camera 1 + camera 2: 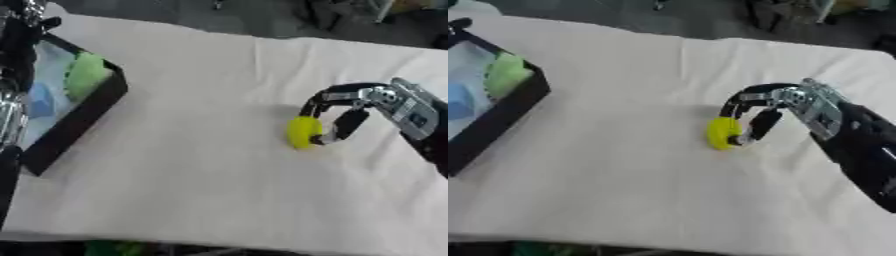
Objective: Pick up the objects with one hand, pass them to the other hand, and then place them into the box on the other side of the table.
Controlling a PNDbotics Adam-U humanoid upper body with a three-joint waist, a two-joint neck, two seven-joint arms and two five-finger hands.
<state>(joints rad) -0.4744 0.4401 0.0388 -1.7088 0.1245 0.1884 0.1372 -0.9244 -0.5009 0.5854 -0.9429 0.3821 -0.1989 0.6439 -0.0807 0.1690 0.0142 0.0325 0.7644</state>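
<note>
Left eye view: a table [201, 150] covered in pale cloth. Right of centre lies a small yellow object [303, 131], resting on the cloth. The robot's right hand [354, 107] comes in from the right edge and arches over it, fingers curled down one side and thumb on the other, so the object sits pinched between them; this looks like the opening grasp, before any lift. At the left edge stands a black box [83, 112], the likely drop-off, already holding a green object [86, 74] and a blue object [39, 99]. A black and silver part of the left arm runs down the far left border; the left hand's black fingers show in the top left corner.

Right eye view: the same moment. The right forearm slopes up from the lower right, wrist bent so the fingers hook downward onto the yellow object, which touches the cloth. The box is well apart from it, across the table. Only a black fingertip of the left hand shows here, at the top left edge
</note>
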